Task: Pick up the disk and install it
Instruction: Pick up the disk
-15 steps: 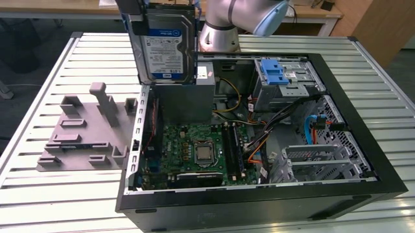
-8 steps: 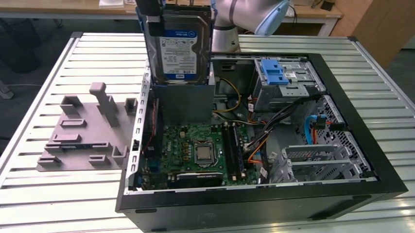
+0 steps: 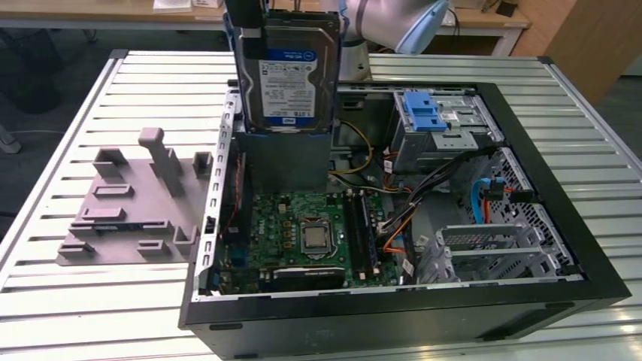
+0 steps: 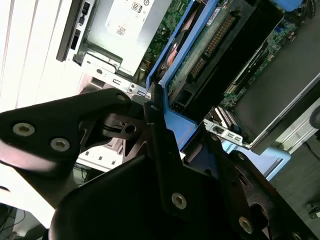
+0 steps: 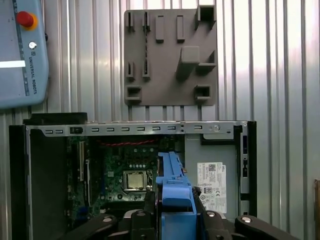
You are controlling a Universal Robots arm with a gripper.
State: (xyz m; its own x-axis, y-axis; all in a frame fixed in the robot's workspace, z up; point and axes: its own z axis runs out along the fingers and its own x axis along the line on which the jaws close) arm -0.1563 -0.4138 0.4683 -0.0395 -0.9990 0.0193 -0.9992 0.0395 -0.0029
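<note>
the gripper (image 5: 175, 212) sat closest in both wrist views, its jaws clamped on the blue frame at one end of the disk (image 3: 289, 71). from where i stood, the disk hung upright with its label facing the near side. it was clear of everything, above the far corner of the open case (image 3: 401, 323) on the exterior view's left, over a grey metal box (image 3: 286, 162). the motherboard (image 3: 301, 241) lay just nearer than that box. the drive cage (image 3: 441, 128) with its blue latch stood further toward the exterior view's right. the grey fixture (image 3: 131, 203) sat on the table (image 3: 80, 301) outside the case, on the exterior view's left.

what worried me was the grip. it looked to be on thin plastic at one end only, so i judged a jolt could swing or slip the drive. dropped from there, it would probably land on the box or the board. the loose cables (image 3: 431, 180) draped between the cage and the board seemed likely to snag a corner. the case's metal rim could catch the frame if the disk came in tilted.
</note>
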